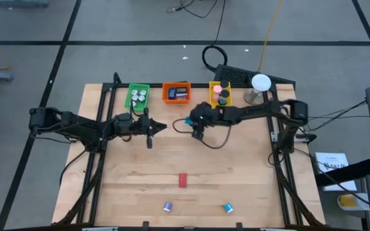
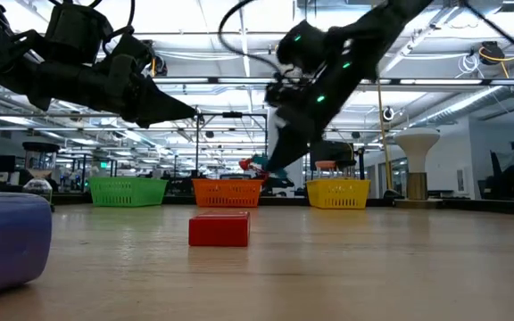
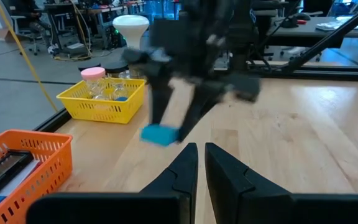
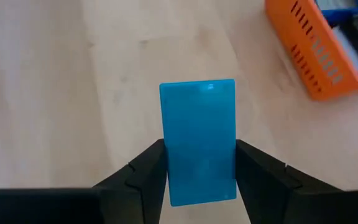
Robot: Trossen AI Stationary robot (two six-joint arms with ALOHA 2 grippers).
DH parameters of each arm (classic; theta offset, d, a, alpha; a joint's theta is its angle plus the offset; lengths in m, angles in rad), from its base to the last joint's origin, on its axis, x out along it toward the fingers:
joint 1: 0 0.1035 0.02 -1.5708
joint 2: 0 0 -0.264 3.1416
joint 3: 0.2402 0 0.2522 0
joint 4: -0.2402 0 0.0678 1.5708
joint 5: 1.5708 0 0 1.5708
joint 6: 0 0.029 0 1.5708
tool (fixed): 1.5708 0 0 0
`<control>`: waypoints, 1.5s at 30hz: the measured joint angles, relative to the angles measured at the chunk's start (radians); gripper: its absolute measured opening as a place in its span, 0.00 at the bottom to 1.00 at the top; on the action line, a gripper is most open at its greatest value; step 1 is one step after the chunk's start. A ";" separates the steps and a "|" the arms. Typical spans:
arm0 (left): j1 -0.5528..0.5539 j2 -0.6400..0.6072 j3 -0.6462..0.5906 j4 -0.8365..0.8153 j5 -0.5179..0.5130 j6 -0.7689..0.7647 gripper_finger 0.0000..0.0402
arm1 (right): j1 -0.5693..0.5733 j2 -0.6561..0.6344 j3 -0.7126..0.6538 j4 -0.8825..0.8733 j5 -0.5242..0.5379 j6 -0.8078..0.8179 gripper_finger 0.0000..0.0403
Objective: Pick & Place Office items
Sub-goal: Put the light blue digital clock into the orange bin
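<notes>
Right pincer [image 4: 199, 180] clamps a blue block [image 4: 197, 140] above the table [image 1: 236, 179], near the orange tray [image 4: 328, 50]; left pincer [image 3: 201, 165] closed, empty.

red block [image 2: 219, 229] on the wooden table [image 2: 373, 267], green [image 2: 128, 191], orange [image 2: 227, 193] and yellow [image 2: 338, 193] trays behind

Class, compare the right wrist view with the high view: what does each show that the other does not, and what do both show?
Only the right wrist view: the blue block clearly clamped between the right end effector fingers. Only the high view: the green tray, yellow tray, red block, and left end effector. Both: the orange tray and the wooden table.
</notes>
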 joint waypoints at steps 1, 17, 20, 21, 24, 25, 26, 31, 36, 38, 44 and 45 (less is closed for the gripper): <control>0.000 0.000 0.000 0.002 0.000 0.000 0.09 | -0.013 0.022 0.018 -0.001 -0.001 -0.021 0.39; 0.000 0.000 0.000 0.001 0.000 0.000 0.09 | -0.249 0.167 0.398 -0.041 -0.044 -0.204 0.38; 0.000 0.000 0.000 0.000 0.000 0.000 0.09 | -0.260 0.242 0.500 -0.129 -0.082 -0.273 0.39; 0.000 0.000 0.000 0.000 0.000 0.000 0.09 | -0.266 0.268 0.536 -0.157 -0.080 -0.294 0.39; 0.000 0.000 0.000 0.000 -0.001 0.000 0.09 | -0.287 0.333 0.623 -0.261 -0.084 -0.346 0.39; 0.000 0.000 0.000 0.000 -0.001 0.000 0.09 | -0.292 0.354 0.636 -0.267 -0.083 -0.362 0.39; 0.000 0.000 0.000 0.000 -0.001 0.000 0.09 | -0.297 0.367 0.640 -0.277 -0.083 -0.374 0.38; 0.000 0.000 0.000 0.000 -0.001 0.000 0.09 | -0.305 0.395 0.644 -0.260 -0.100 -0.413 0.39; 0.000 0.000 0.000 -0.001 -0.001 0.000 0.09 | -0.320 0.429 0.642 -0.255 -0.139 -0.412 0.38; 0.000 0.000 0.000 0.000 -0.001 0.000 0.09 | -0.321 0.425 0.642 -0.253 -0.155 -0.412 0.39; 0.000 0.000 0.000 0.000 -0.001 0.000 0.09 | -0.317 0.424 0.644 -0.255 -0.163 -0.412 0.40; 0.000 0.000 0.000 0.000 -0.001 0.000 0.09 | -0.317 0.424 0.644 -0.258 -0.160 -0.412 0.40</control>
